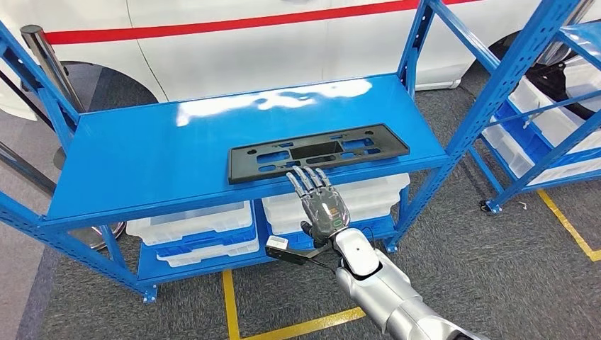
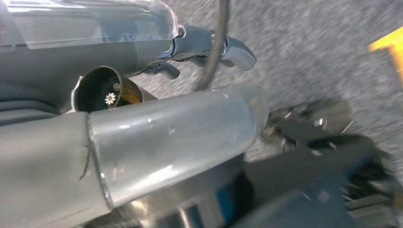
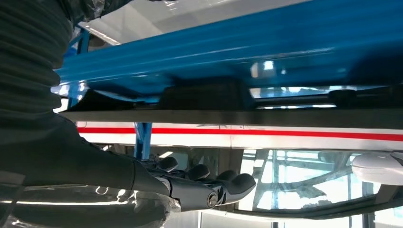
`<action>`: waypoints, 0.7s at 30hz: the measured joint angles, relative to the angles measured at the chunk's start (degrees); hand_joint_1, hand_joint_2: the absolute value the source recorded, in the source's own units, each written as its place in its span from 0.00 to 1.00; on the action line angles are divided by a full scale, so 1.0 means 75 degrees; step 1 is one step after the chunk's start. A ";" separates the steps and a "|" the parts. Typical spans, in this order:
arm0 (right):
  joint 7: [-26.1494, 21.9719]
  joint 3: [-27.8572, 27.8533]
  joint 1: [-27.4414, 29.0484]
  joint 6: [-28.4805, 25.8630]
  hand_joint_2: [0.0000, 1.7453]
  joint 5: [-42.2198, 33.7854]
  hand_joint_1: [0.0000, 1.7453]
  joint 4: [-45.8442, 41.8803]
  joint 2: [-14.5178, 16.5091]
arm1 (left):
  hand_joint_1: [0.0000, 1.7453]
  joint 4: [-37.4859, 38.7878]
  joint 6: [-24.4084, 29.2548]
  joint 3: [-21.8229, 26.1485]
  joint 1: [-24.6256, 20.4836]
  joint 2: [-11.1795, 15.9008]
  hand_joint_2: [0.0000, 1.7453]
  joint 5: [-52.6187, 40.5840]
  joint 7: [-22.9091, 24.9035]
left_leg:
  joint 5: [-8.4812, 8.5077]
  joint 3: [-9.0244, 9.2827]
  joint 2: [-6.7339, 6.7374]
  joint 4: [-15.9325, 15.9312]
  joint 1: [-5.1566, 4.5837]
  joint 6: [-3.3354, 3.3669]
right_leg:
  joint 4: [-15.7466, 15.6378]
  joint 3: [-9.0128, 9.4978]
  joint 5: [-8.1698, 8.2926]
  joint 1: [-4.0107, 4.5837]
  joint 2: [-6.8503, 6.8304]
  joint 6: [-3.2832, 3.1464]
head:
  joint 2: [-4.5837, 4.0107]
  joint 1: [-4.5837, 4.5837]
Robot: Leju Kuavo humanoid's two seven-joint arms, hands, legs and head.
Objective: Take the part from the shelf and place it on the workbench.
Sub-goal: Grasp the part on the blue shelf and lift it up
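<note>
Near the front edge of the blue shelf, toward its right end, lies the black slotted part. Just before it the right hand reaches, fingers spread and straight, fingertips at the part's front edge, holding nothing.

Shelf: blue painted metal, top deck smooth and glossy, with white glare patches. Part: black plastic plate, matt, with moulded cut-outs. Right hand: metallic grey fingers with a dull sheen; in the right wrist view a ribbed matt grey cover. Right forearm: smooth silver shell, satin finish. Bins under the deck: translucent white plastic. Floor: grey, rough, carpet-like, matt, with yellow tape lines.
</note>
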 joint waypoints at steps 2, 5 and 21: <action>0.0000 -0.0004 0.0000 0.0000 1.00 0.0000 0.00 -0.0001 -0.0002 | 0.00 0.0001 0.0000 0.0000 -0.0011 0.0000 0.00 0.0000 0.0000 | -0.0022 0.0009 -0.0004 -0.0005 -0.0013 0.0025 | -0.0010 -0.0011 -0.0003 0.0007 0.0000 0.0009 | 0.0000 -0.0002; 0.0001 -0.0019 0.0001 0.0001 1.00 0.0001 0.00 -0.0007 -0.0009 | 0.00 -0.0001 0.0001 0.0000 -0.0025 0.0000 0.00 -0.0001 -0.0001 | -0.0005 0.0028 -0.0024 0.0031 -0.0023 0.0087 | -0.0021 -0.0017 -0.0032 0.0008 -0.0004 0.0045 | 0.0000 0.0009; 0.0279 -0.0575 0.0608 0.0120 1.00 0.0176 0.00 -0.0272 -0.0272 | 0.00 0.0009 0.0044 0.0015 -0.0067 -0.0029 0.00 -0.0084 -0.0080 | -0.0929 0.1225 -0.0114 0.0685 -0.0299 0.0386 | -0.0336 -0.0991 0.1222 0.0324 0.0027 -0.0480 | 0.0001 0.0039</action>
